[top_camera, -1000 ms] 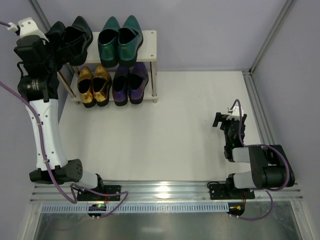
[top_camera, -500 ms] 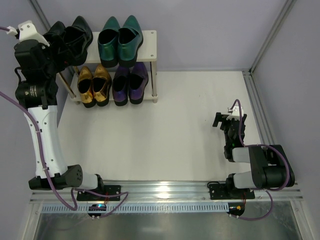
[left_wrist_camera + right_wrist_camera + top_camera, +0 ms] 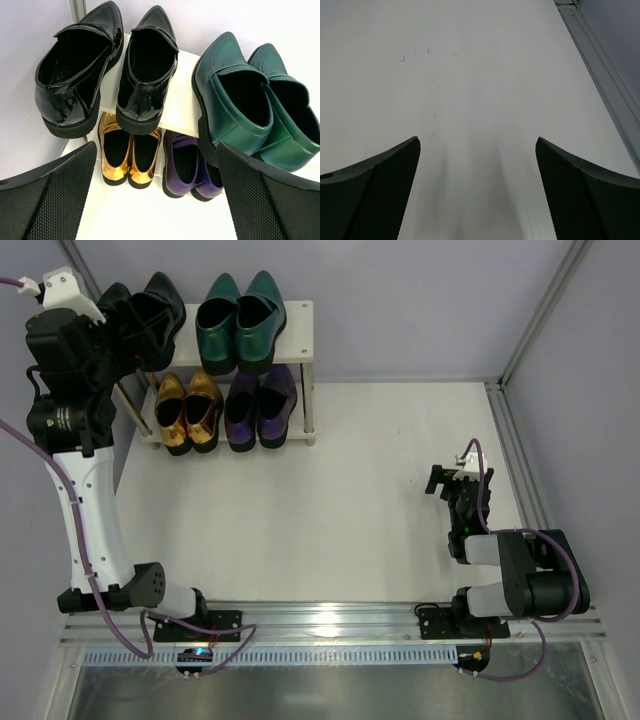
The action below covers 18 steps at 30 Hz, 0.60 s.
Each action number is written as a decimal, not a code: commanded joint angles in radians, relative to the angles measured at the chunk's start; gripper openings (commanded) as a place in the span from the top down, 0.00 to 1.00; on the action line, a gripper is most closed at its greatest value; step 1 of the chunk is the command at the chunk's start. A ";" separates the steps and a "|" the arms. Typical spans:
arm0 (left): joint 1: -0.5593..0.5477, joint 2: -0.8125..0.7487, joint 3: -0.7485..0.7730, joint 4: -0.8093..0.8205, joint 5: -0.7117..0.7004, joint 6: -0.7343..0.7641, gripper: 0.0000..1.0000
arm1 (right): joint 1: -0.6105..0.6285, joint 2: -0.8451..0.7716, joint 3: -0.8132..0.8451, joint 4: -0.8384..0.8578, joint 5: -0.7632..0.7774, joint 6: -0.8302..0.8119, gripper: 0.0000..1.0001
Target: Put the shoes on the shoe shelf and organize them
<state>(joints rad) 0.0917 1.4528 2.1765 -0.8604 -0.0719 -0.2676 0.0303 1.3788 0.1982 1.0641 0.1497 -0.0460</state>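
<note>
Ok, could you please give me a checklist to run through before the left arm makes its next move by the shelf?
1. All four pairs on the shoe shelf: ok; black pair and green pair above, gold pair and purple pair below.
2. Left pincer open and empty: ok.
3. Right pincer open, over bare table: ok.
4. Leftmost black shoe fully on the board: cannot tell.
5. Toes facing the back: ok.

Shoes counted: eight, in four pairs. Black shoes [image 3: 75,75]: two. Green shoes [image 3: 235,95]: two. Gold shoes [image 3: 116,150]: two. Purple shoes [image 3: 182,162]: two. Shoe shelf [image 3: 181,95]: one, two tiers, four shoes each. End effectors: two, the left end effector [image 3: 157,200] and the right end effector [image 3: 477,190].
</note>
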 commanded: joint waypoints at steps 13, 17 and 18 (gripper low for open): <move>-0.017 -0.046 -0.236 0.199 -0.468 0.125 0.00 | -0.003 -0.012 0.009 0.051 -0.010 0.014 0.03; -0.015 -0.069 -0.320 0.262 -0.577 0.134 0.00 | -0.003 -0.012 0.009 0.051 -0.009 0.012 0.03; -0.015 -0.080 -0.363 0.285 -0.578 0.137 0.00 | -0.003 -0.014 0.007 0.051 -0.010 0.014 0.03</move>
<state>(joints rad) 0.0776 1.4322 1.8572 -0.7105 -0.5175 -0.1551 0.0303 1.3788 0.1982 1.0641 0.1497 -0.0460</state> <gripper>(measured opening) 0.996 0.973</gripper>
